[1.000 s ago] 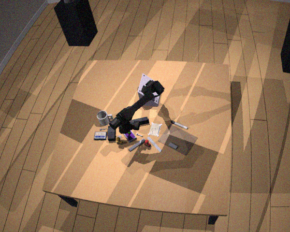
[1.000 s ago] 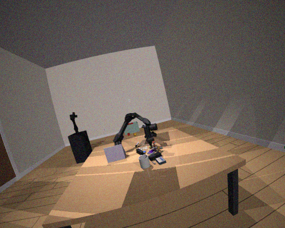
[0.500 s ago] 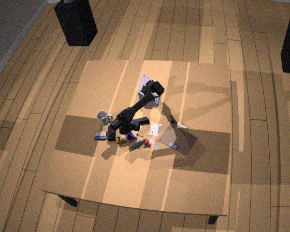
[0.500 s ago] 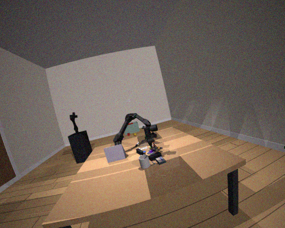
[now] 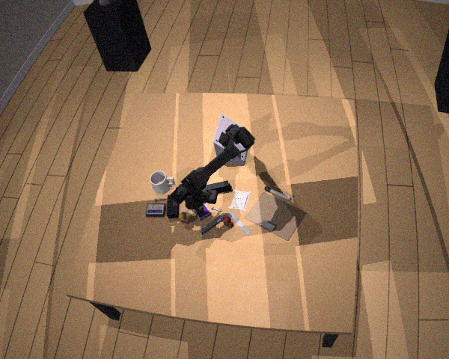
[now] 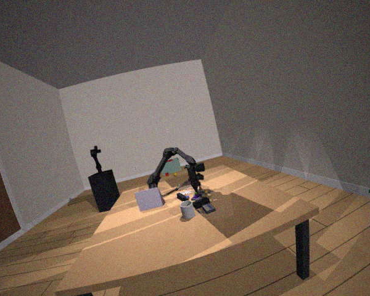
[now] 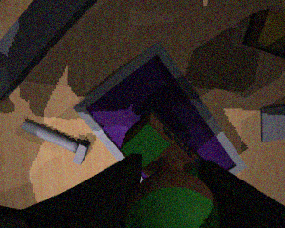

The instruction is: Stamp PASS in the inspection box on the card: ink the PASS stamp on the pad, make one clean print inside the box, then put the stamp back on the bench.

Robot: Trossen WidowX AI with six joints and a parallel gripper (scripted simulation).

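Green-Topped Stamp Gripped Over the Purple Ink Pad

The fingers of the gripper are closed on the stamp, which has a rounded green top and a brown body. A green square shows lower on it, just ahead of the fingertips in the wrist view. Whether its lettering reads PASS cannot be made out.

Below the fingers lies the open ink pad, purple inside a grey rim. The stamp overlaps it in the wrist view, but whether the two touch cannot be told.

Just beside the fingers, past the pad's edge, a small grey bolt lies on its side. Farther out the same way is the white card, near the fingers and apart from them; its marks are too small to read. Beyond the card, a translucent sheet lies flat, well apart from the fingers, with a pen-like tool at its edge nearer the arm's base.

A dark bar and a red object lie near the fingers, on the side away from the arm's base. On the side opposite the card, a black block stands between the fingers and a flat case with a blue-and-white face. A grey mug stands upright on that same side, nearer the base.
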